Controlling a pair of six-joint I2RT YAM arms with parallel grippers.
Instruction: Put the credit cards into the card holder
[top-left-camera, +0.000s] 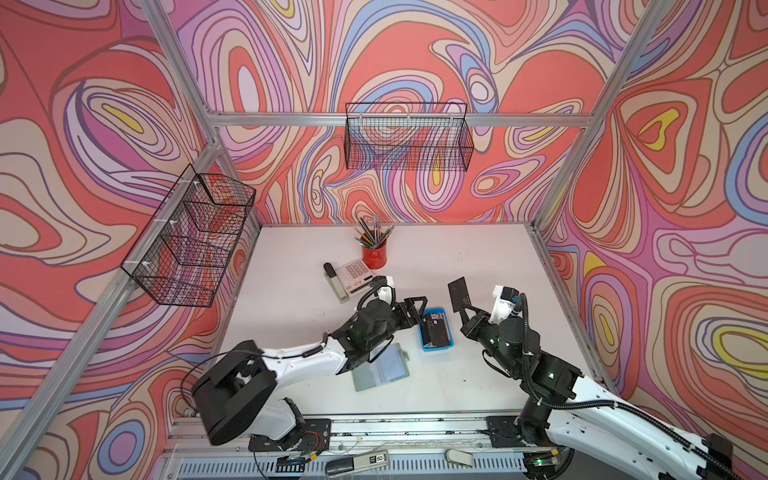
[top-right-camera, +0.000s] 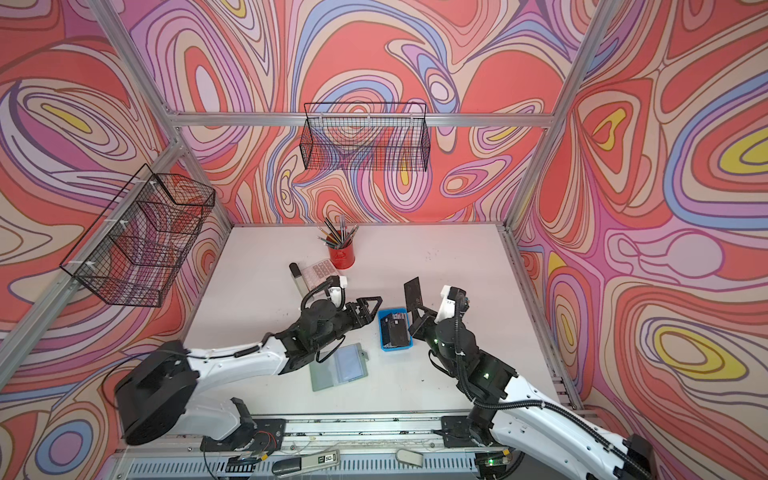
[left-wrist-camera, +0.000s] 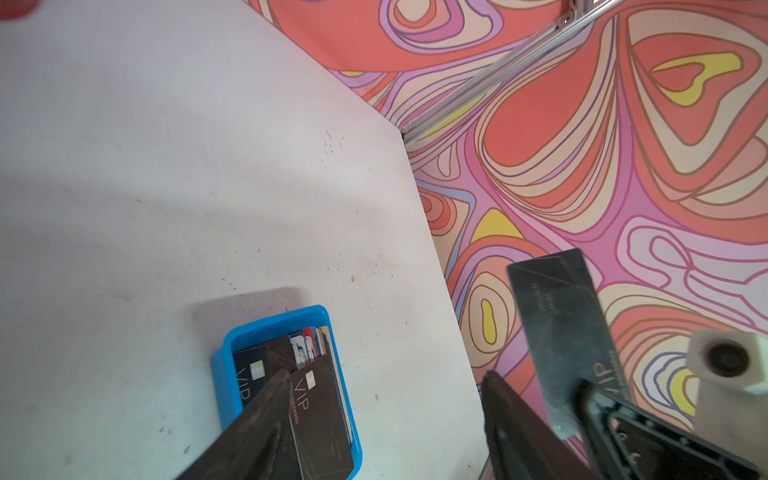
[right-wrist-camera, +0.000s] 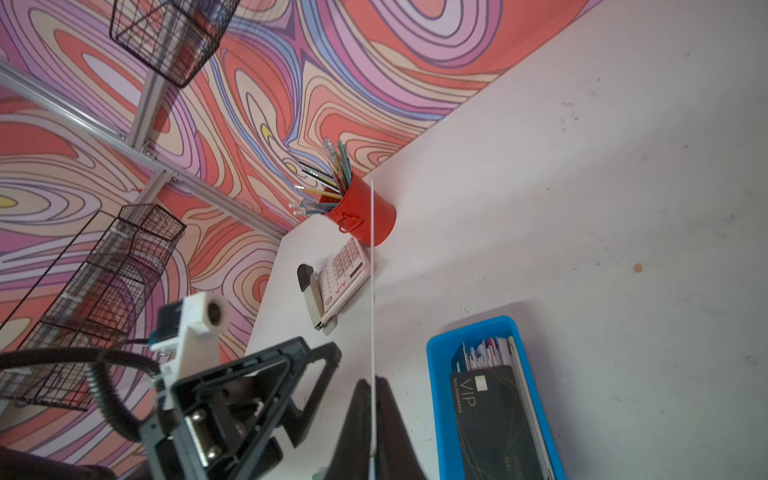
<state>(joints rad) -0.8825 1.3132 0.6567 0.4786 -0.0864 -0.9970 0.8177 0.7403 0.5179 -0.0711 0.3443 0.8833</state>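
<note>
A black credit card stands upright in the air to the right of the blue tray, with my right gripper shut on its lower edge. The right wrist view shows this card edge-on between the closed fingers. Several more credit cards sit in the tray, a black VIP one on top. My left gripper hovers open and empty by the tray's far left corner, near the held card. The sage-green card holder lies open on the table, partly under my left arm.
A red cup of pencils, a calculator and a stapler stand behind the left gripper. Wire baskets hang on the back wall and the left wall. Aluminium frame rails line the table's edges.
</note>
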